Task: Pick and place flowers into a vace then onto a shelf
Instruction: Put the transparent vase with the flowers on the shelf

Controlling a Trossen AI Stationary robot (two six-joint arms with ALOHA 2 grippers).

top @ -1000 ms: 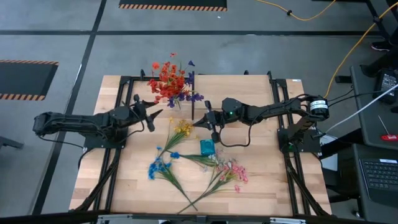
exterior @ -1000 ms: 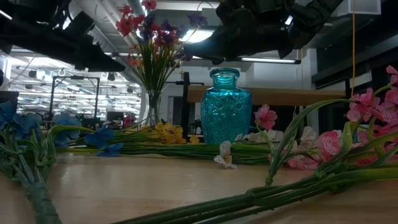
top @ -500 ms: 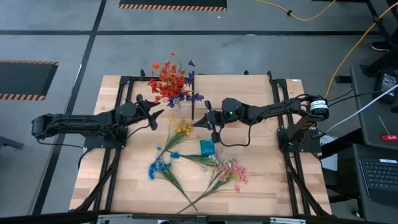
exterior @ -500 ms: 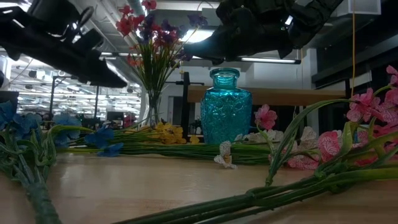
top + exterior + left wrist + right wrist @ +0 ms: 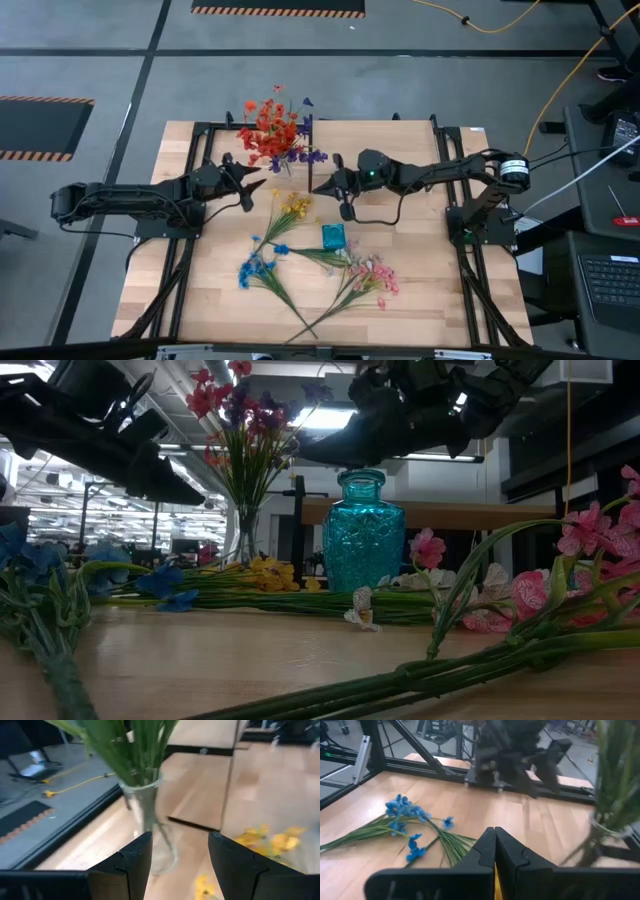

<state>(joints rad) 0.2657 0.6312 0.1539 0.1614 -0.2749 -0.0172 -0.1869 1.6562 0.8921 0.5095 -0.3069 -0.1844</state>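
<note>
A clear glass vase point(image 5: 286, 166) holding red, orange and purple flowers point(image 5: 272, 128) stands on the table near the far edge. My left gripper point(image 5: 252, 184) is open just to its left, and the vase point(image 5: 151, 825) shows close ahead of the two fingers, untouched. My right gripper point(image 5: 317, 188) hangs shut and empty to the right of that vase, above the yellow flowers point(image 5: 293, 207). A teal vase point(image 5: 332, 237) stands upright mid-table. Blue flowers point(image 5: 255, 268) and pink flowers point(image 5: 370, 275) lie flat on the tabletop. The shelf point(image 5: 450, 512) stands behind the teal vase point(image 5: 363, 535).
Green stalks point(image 5: 420, 670) lie across the near half of the table. Black frame rails point(image 5: 190, 150) run along both table sides. The shelf's board point(image 5: 200, 780) and thin black legs point(image 5: 310, 150) stand right beside the clear vase.
My left gripper has sunk a little and swung toward the clear vase and the table's far edge, staying open. My right gripper has shifted slightly toward the far edge, staying shut. The flowers and vases have kept still.
</note>
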